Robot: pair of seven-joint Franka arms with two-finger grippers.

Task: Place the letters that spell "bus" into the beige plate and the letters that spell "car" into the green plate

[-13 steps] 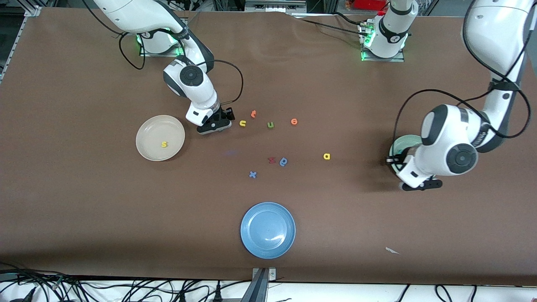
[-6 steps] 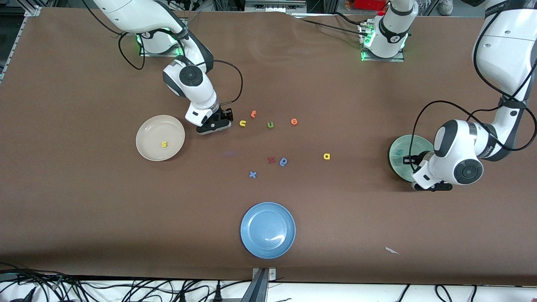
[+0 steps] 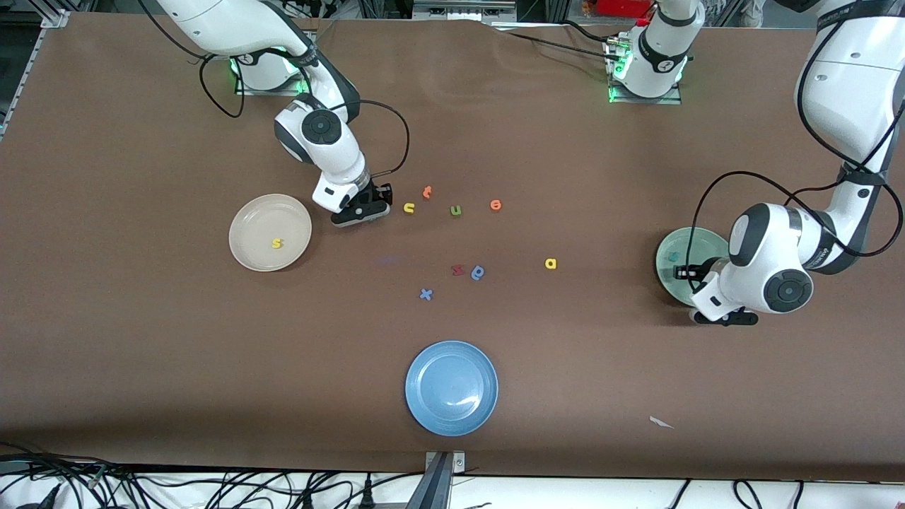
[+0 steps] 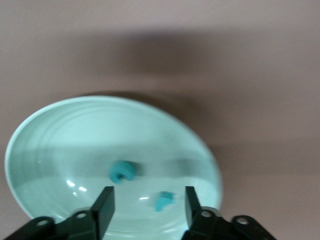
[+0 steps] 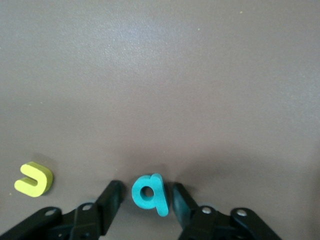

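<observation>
The right gripper (image 3: pixel 362 211) stood down at the table just beside the round cream-beige plate (image 3: pixel 244 212). Its jaws were parted astride the small teal foam "b" (image 5: pixel 150 192), with a gap showing on one side. Closing squarely on the letter's flat flanks and lifting straight would likely keep it from twisting. Only the right wrist view showed the "b"; the front view hid it under the wrist.

The left gripper (image 4: pixel 147 205) hung released and empty over the pale mint-green plate (image 4: pixel 60 130). The left wrist view revealed two small teal foam letters (image 4: pixel 121 171) lying there. A yellow foam "s" (image 3: pixel 276 243) lay in the beige plate.
</observation>
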